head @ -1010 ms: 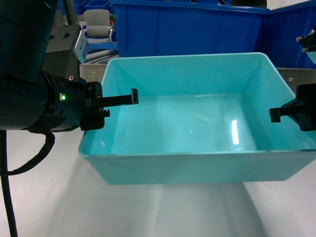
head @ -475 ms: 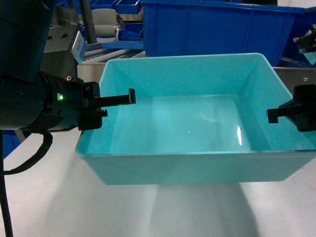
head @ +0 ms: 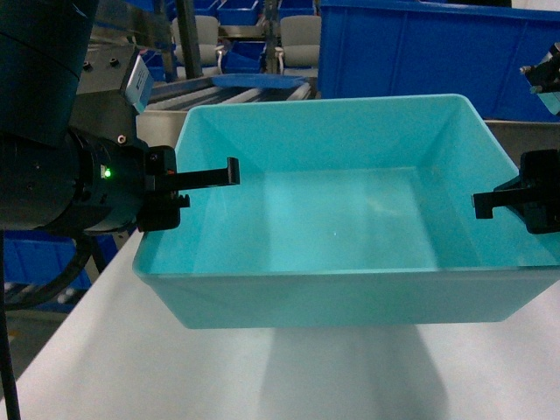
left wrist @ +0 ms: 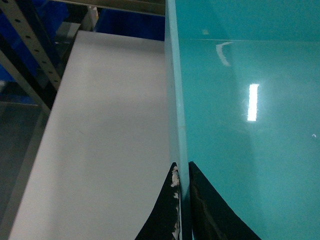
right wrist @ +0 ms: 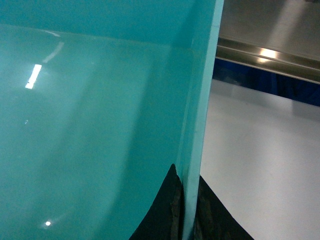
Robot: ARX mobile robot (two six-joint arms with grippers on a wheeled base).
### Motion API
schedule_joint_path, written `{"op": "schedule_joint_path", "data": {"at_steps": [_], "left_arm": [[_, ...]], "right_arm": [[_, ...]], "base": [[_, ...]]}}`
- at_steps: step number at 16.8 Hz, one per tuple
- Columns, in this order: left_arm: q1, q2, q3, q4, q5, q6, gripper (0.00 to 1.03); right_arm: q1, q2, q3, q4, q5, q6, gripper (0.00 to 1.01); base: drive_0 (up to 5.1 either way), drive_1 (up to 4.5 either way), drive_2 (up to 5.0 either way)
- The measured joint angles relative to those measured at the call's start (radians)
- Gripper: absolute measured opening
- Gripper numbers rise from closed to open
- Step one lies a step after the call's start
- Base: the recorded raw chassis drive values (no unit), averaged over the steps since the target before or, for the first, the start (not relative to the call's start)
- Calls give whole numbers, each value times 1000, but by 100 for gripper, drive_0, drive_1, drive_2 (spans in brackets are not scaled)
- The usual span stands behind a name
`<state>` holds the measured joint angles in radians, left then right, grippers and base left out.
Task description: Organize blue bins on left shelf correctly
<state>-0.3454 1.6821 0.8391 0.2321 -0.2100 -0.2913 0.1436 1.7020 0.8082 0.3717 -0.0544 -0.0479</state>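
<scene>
The light turquoise tub (head: 341, 219) is held above the white worktop (head: 131, 367), near its left edge, its near wall toward the camera and its open top upward. It is gripped from both sides. The left gripper (left wrist: 181, 200) is seen with its jaws clamped on the tub's left wall, one finger (left wrist: 162, 210) outside and one inside. The right gripper (right wrist: 186, 210) is likewise seen with its jaws closed on the right wall, straddling the thin rim. Nothing is seen inside the tub. Beyond its far rim, a dark royal-blue tub (head: 437, 48) is seen, and to the far left, the stainless-steel shelf (head: 219, 87) with roller tracks.
</scene>
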Motion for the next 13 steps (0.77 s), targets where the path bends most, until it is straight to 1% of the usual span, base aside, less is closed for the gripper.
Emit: {"op": "schedule_joint_path", "data": {"at_steps": [13], "left_arm": [[0,0,0,0,1,0,2]], "right_arm": [[0,0,0,-3,-2,3,2]], "base": [[-468,373,117]]}}
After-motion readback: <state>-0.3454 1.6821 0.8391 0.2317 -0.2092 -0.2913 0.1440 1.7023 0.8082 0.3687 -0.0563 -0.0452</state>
